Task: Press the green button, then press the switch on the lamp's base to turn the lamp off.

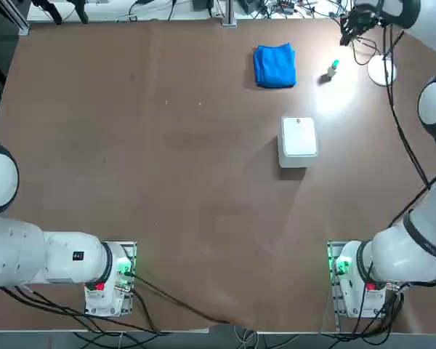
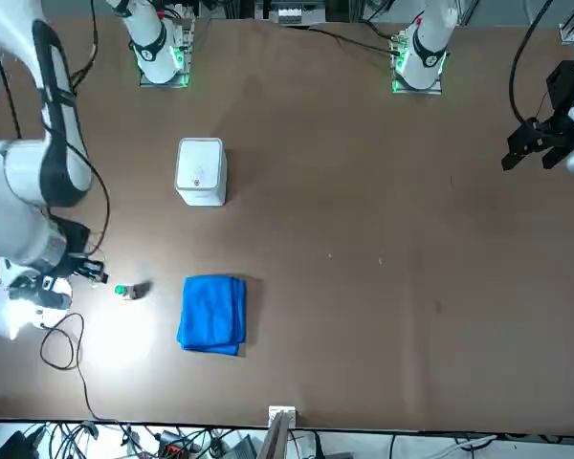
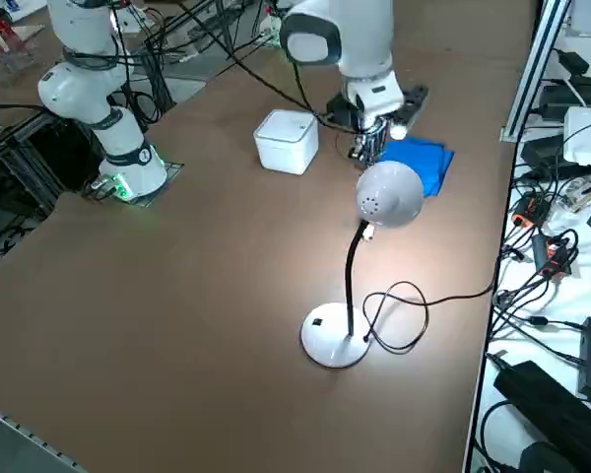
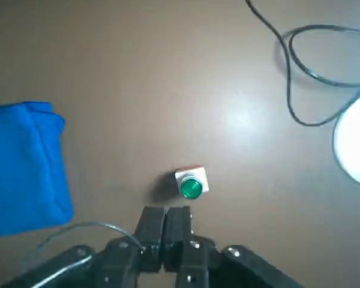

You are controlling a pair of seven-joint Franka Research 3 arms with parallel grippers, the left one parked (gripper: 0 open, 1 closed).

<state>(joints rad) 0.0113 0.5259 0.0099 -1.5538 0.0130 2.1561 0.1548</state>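
Fingers of the right pincer (image 4: 165,217) are pressed together with nothing between them, making one blunt tip good for poking. It hangs well above the green button (image 4: 191,186), which stands on the tabletop (image 4: 138,90) near the frame's middle. Lamp's base (image 4: 355,147) shines at the right edge, blue cloth (image 4: 24,168) at the left; nothing blocks the way.

arm (image 3: 340,34): white, rounded | bands: black | end effector (image 4: 166,219): black
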